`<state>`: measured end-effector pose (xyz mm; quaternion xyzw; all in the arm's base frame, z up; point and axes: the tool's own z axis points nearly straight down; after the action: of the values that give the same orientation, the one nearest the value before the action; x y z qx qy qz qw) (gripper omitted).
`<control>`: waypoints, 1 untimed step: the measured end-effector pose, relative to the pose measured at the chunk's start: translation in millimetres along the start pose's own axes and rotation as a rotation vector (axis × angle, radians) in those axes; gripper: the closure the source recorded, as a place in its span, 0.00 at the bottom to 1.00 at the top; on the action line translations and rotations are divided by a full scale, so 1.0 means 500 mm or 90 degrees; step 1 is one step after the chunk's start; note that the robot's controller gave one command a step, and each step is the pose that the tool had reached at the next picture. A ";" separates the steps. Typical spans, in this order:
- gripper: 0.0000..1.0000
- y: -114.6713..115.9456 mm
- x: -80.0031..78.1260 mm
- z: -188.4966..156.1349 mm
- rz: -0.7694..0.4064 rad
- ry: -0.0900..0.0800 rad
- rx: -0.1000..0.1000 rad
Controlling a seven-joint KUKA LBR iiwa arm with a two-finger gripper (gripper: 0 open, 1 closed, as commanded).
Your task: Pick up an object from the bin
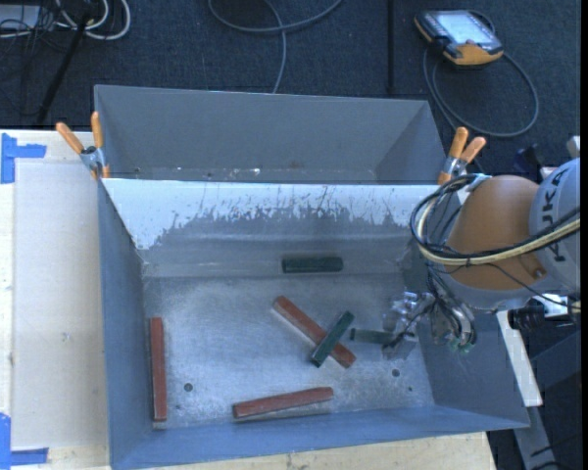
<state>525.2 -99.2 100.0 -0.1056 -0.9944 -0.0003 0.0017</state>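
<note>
Fingers [402,331]: opening hidden from you; hold unclear.
Green stub [369,337]: just left of fingers, long axis pointing at them.

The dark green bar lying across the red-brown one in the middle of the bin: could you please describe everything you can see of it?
The dark green bar is a short, straight, flat-sided stick with a matt surface, perhaps painted wood or plastic, and it looks whole. It lies slantwise, its near end toward the view's left and its far end toward the right. It rests across the lower-right part of the red-brown bar, making an X. The pincer hangs to its right.
</note>
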 end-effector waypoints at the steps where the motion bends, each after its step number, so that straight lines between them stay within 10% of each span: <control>1: 1.00 0.000 0.000 -0.032 0.000 0.000 0.000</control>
<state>525.0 -99.1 116.0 -0.1053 -0.9944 -0.0005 0.0014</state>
